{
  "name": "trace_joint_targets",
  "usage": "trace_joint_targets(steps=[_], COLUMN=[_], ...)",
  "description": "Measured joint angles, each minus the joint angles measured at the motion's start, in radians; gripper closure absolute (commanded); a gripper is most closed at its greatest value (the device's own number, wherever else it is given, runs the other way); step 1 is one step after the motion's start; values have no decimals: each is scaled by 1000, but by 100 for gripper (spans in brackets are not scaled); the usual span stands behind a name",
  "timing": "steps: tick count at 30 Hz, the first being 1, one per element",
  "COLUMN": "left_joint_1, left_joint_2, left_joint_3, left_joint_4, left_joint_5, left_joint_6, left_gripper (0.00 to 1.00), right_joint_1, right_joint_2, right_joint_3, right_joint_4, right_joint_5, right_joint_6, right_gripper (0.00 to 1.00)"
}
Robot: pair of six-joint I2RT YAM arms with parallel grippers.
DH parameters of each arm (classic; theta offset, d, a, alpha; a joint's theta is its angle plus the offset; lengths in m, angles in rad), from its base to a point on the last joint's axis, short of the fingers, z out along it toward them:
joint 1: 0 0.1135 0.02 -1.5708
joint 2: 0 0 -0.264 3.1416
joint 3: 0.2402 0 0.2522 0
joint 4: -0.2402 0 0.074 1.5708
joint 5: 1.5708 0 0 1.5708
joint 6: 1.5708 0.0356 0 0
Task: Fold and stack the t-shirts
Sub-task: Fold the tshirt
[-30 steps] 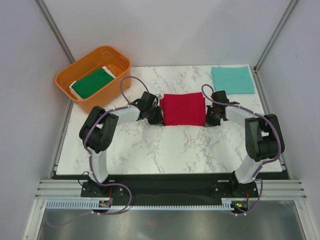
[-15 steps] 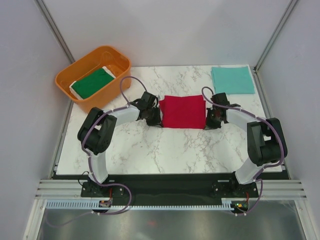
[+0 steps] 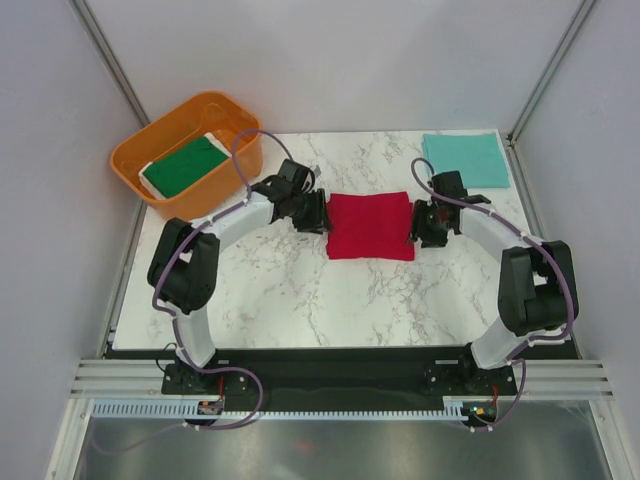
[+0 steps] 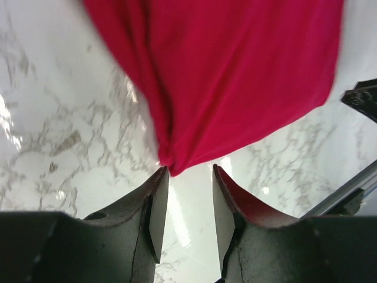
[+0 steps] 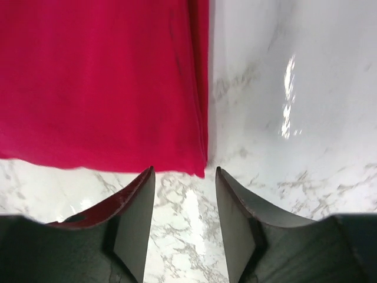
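From above, the red shirt (image 3: pixel 370 226) lies folded at the middle of the table (image 3: pixel 300 290). Its long axis runs from 9 to 3 o'clock, one short edge towards each arm. You cannot tell which end held the collar. The left gripper (image 3: pixel 312 212) sits at its 9 o'clock edge and the right gripper (image 3: pixel 420 224) at its 3 o'clock edge. The teal shirt (image 3: pixel 465 160) lies folded flat at the table's 1 o'clock corner, well apart. The green shirt (image 3: pixel 185 165) rests inside the tub (image 3: pixel 130 160) at 10 o'clock.

In the left wrist view, your fingers stand apart with only marble between them. A bunched corner of the red shirt (image 4: pixel 235 71) ends just at the tip of the finger at 9 o'clock. The gripper holds nothing.

In the right wrist view, the jaws are likewise parted and empty. The corner of the red shirt (image 5: pixel 100 82) stops just ahead of the gap, at 12 o'clock.

Treat this cloth as light, limp and likely to slide on the smooth marble. It will probably sag and unfold if you lift it by one layer. Pinch through every layer at both short edges, near the corners, and keep the two grips level.
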Motion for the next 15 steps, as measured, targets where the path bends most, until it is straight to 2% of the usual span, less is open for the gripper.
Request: trace_joint_targets(steps=[6, 15], left_joint_1=[1, 24], left_joint_2=[80, 338], left_joint_3=[268, 489], left_joint_4=[17, 21], left_joint_5=[27, 48], left_joint_6=[36, 58], left_gripper=[59, 59], right_joint_1=[-46, -90], right_joint_2=[91, 291], right_joint_3=[206, 396], right_joint_4=[16, 60], right_joint_5=[-31, -126], right_joint_6=[-68, -155], right_gripper=[41, 35])
